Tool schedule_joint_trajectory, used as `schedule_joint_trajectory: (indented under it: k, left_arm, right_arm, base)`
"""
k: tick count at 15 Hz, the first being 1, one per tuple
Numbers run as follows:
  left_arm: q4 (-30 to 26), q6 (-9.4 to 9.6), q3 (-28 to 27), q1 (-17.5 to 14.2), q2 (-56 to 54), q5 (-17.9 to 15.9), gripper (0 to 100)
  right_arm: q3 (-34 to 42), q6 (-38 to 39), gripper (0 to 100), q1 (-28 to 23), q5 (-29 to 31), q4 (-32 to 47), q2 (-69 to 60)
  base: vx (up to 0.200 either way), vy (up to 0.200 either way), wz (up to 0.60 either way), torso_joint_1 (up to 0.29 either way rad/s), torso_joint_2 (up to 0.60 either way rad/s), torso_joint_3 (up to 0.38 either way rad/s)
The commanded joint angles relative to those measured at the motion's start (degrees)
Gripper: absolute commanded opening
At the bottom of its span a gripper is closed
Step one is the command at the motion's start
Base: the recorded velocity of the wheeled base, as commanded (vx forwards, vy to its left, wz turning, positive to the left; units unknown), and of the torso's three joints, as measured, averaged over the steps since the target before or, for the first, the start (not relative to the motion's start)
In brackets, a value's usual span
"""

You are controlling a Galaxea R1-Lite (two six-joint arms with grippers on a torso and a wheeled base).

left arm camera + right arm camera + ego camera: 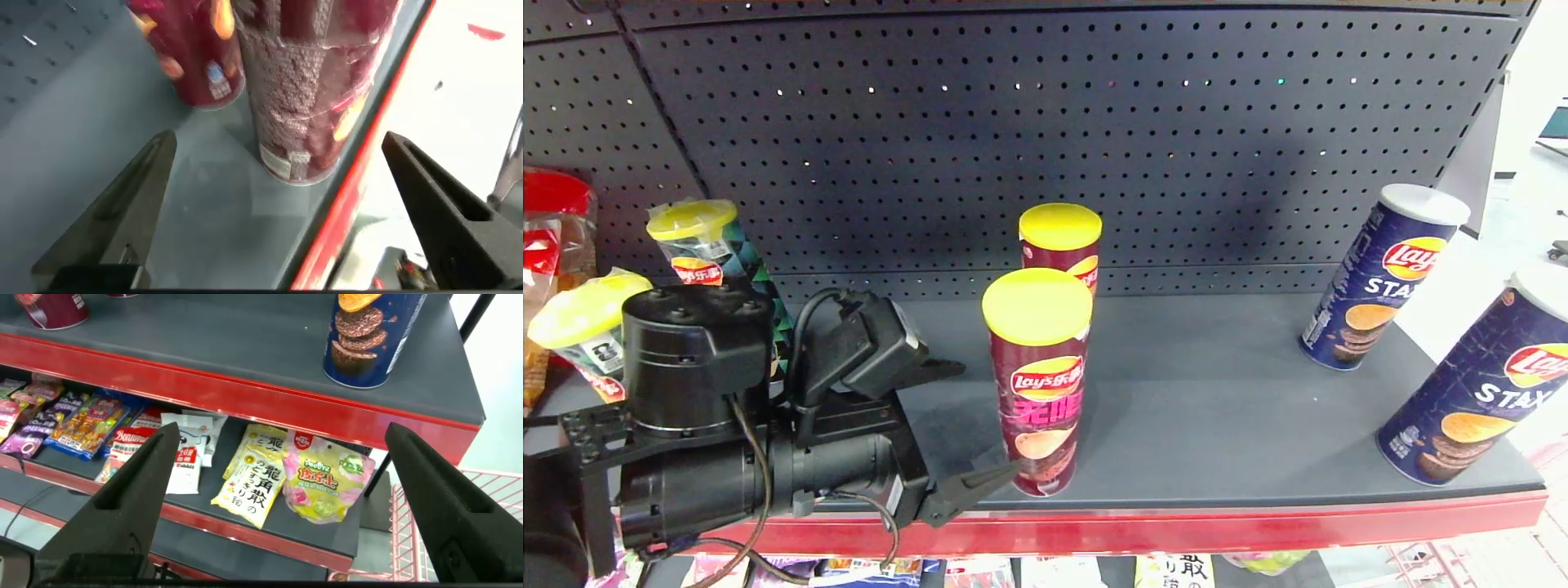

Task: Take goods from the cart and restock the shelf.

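Two maroon chip cans with yellow lids stand upright mid-shelf, the front can (1036, 384) near the red edge and the back can (1060, 245) behind it. My left gripper (980, 420) is open just left of the front can, its lower fingertip (1005, 474) close to the can's base, gripping nothing. In the left wrist view, the front can (315, 90) and back can (192, 49) stand just beyond the open left gripper (279, 140). My right gripper (282, 429) is open and empty in front of the shelf's red edge (245, 388), below a blue can (372, 335).
Two blue chip cans (1384, 278) (1486, 384) stand at the shelf's right end. Yellow-lidded cups (698, 241) (584, 322) crowd the left behind my left arm. Snack packets (261, 478) lie on the lower shelf. A pink wire cart (425, 547) is at lower right.
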State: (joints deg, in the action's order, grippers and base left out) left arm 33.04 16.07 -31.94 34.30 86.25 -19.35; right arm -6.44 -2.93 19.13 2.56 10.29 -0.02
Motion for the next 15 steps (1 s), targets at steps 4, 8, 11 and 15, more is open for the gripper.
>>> schedule_joint_trajectory:
  k: [4,8,11,15]
  left_arm:
    - [3.4,-2.88,1.1,-0.6,0.0,-0.5,100]
    - [3.4,-2.97,1.1,-0.6,0.3,-1.4,100]
    - [3.3,-2.88,1.2,-1.2,0.6,-1.0,100]
    - [3.4,-2.88,0.2,-0.9,1.2,-3.0,100]
  right_arm:
    - [0.0,0.0,100,0.0,0.0,0.0,0.0]
    - [0.0,0.0,100,0.0,0.1,0.0,0.0]
    - [0.0,0.0,100,0.0,0.0,0.0,0.0]
    - [0.0,0.1,100,0.0,0.0,0.0,0.0]
  base:
    - [0.000,0.000,0.00,0.000,0.00,0.000]
    - [0.000,0.000,0.00,0.000,0.00,0.000]
    - [0.000,0.000,0.00,0.000,0.00,0.000]
    - [0.000,0.000,0.00,0.000,0.00,0.000]
